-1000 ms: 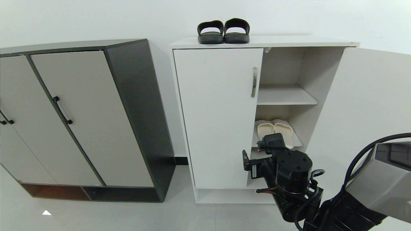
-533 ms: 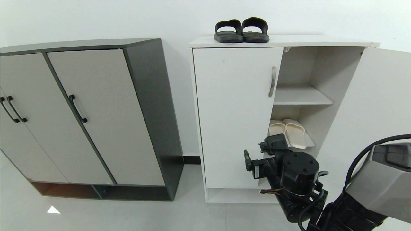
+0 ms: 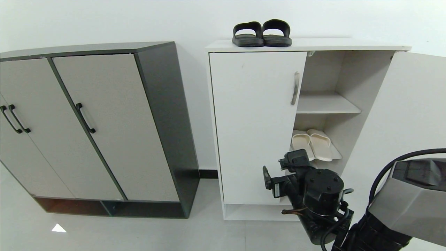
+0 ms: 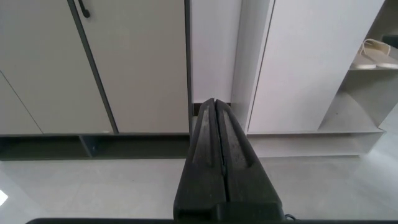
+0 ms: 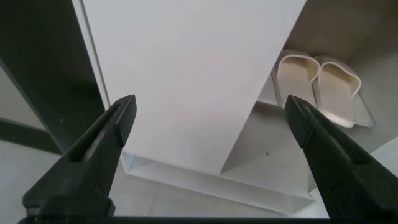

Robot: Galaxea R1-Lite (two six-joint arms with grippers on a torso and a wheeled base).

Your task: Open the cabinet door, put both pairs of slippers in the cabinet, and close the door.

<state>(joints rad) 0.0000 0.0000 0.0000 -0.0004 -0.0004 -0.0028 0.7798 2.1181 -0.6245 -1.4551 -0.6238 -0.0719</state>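
Our right pincer point(image 5: 208, 124) hangs spread and empty, low before the shut left door point(image 3: 258, 125) of the white cabinet point(image 3: 348, 44). Our left pincer point(image 4: 214, 109) is pressed together, holding nothing. The right door point(image 3: 414, 115) stands open, and the cream slippers point(image 3: 315, 143) lie on the lower shelf point(image 3: 336, 153) inside. We judge the task about half done: the black slippers point(image 3: 262, 33) sit on the cabinet top, not yet stowed, and the door is not yet closed.

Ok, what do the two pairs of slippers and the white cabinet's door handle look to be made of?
Black slippers: probably moulded foam or rubber; matte, with a thick one-piece strap and sole.
Cream slippers: likely the same kind; smooth, matte, no seams visible.
Door handle: looks like brushed metal, a slim grey bar with a dull sheen.
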